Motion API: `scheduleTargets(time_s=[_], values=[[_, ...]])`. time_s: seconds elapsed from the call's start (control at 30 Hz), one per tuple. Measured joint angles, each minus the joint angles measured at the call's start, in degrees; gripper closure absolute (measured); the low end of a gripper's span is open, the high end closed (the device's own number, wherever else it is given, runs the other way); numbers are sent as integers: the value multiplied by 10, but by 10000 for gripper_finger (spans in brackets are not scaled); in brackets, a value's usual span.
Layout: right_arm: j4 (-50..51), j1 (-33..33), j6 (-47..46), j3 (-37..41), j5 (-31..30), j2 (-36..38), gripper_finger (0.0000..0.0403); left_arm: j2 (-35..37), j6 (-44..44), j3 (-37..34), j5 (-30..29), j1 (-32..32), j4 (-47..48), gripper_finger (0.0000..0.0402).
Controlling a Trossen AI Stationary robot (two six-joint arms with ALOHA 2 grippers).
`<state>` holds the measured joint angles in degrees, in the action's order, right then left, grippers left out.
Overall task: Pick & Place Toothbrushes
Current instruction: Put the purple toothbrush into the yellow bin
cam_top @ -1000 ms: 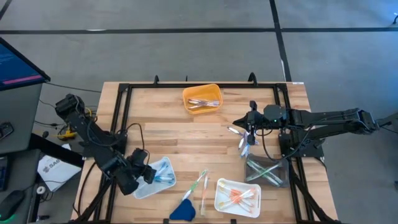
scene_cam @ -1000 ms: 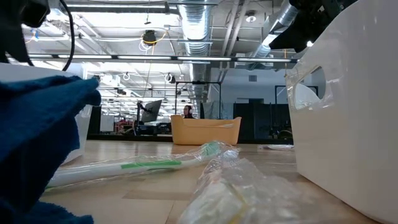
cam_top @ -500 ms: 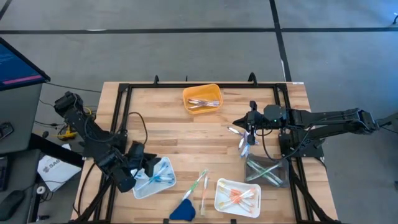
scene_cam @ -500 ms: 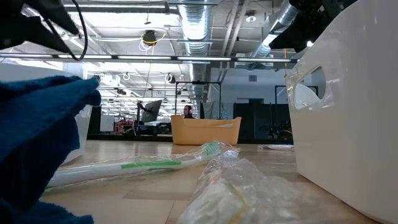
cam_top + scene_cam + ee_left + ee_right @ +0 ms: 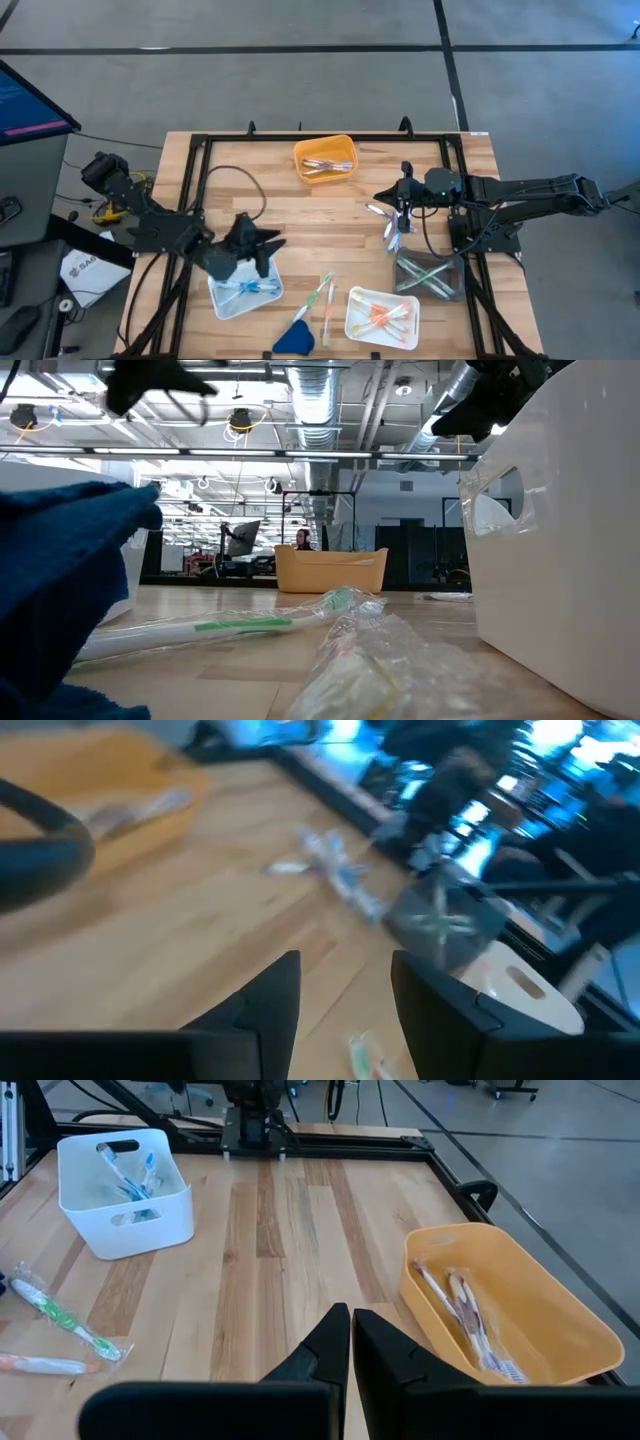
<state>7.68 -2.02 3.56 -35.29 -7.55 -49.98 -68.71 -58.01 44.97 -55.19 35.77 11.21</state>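
Toothbrushes in blue lie in the white tray at the near left of the worktop; others fill the orange tray at the far edge, the dark clear tray at the right, and the white tray with orange ones near the front. A green toothbrush and an orange one lie loose on the wood beside a dark-blue cloth, and a few wrapped ones lie near the right claw. The left claw hangs high above the far edge of the blue-brush tray, fingers spread and empty. The right claw waits over the loose wrapped brushes, fingers pressed together, gripping nothing.
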Motion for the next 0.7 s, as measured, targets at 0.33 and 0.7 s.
scheduleTargets(time_s=[0.33,0.7], values=[[0,0,0,0,0,0,392,0,386,0,157,-124,-228,253],[-4,0,0,0,0,0,392,0,582,0,211,-221,-257,253]])
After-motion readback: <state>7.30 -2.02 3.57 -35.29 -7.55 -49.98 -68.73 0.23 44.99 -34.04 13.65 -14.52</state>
